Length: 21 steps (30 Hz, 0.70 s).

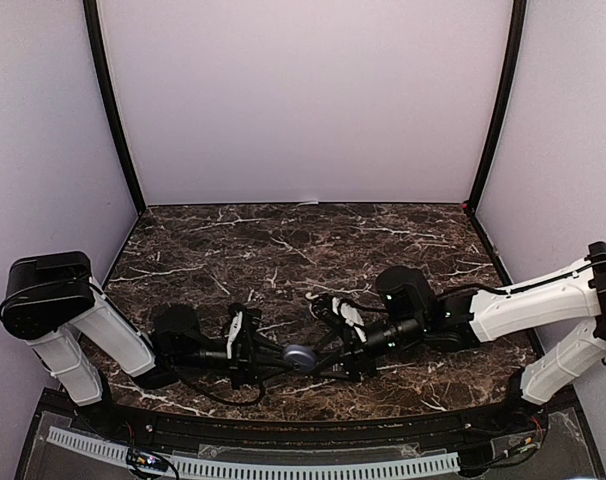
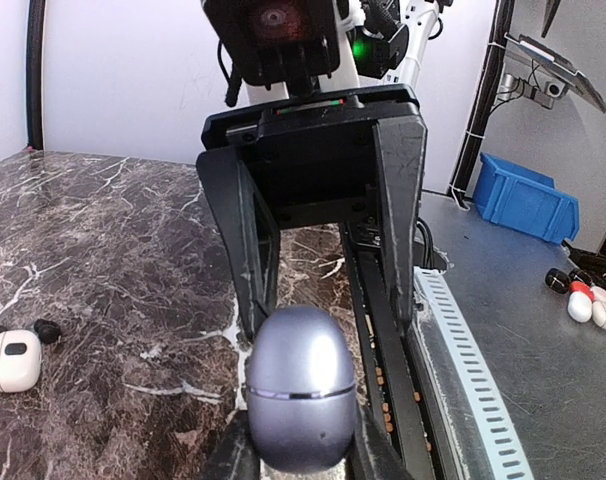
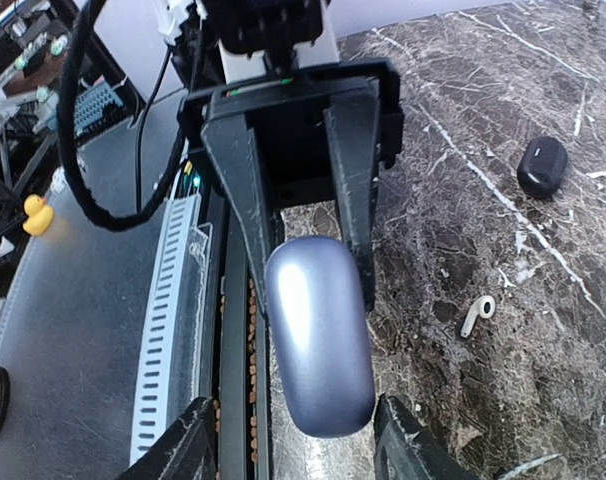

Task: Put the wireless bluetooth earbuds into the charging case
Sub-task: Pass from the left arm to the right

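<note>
A lavender oval charging case, lid closed along its seam, is held just above the table's near edge, with my left gripper shut on its lower half. In the top view the case sits where both arms meet. My right gripper faces it from the other side, open, with its fingers standing clear of the case on both sides. One white stemmed earbud lies on the marble to the right of the case. A dark earbud lies beside a white case.
A dark oval case rests farther out on the marble table. Off the table, on the metal bench, are several small buds, a blue bin, a slotted cable duct and a yellow duck.
</note>
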### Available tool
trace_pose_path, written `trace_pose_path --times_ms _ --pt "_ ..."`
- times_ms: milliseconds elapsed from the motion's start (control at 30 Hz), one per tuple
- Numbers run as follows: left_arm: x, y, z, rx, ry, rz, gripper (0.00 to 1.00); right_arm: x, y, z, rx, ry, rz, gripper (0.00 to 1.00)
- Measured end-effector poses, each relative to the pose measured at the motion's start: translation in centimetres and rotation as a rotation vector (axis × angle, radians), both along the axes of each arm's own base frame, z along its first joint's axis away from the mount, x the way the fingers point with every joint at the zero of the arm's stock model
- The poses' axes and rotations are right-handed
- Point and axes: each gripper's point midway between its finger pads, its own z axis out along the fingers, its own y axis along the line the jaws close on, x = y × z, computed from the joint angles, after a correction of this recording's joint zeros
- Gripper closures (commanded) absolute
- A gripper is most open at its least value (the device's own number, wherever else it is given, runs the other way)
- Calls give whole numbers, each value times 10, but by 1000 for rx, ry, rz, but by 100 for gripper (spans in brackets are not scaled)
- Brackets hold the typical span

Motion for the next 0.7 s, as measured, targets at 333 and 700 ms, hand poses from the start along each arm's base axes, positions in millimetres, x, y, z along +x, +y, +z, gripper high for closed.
trace_pose_path --times_ms 333,700 --pt "-1 0 -3 10 11 -6 100 -5 8 -13 -46 -17 27 56" --pt "-3 0 -1 6 14 -14 100 -4 11 -14 -56 -41 27 67"
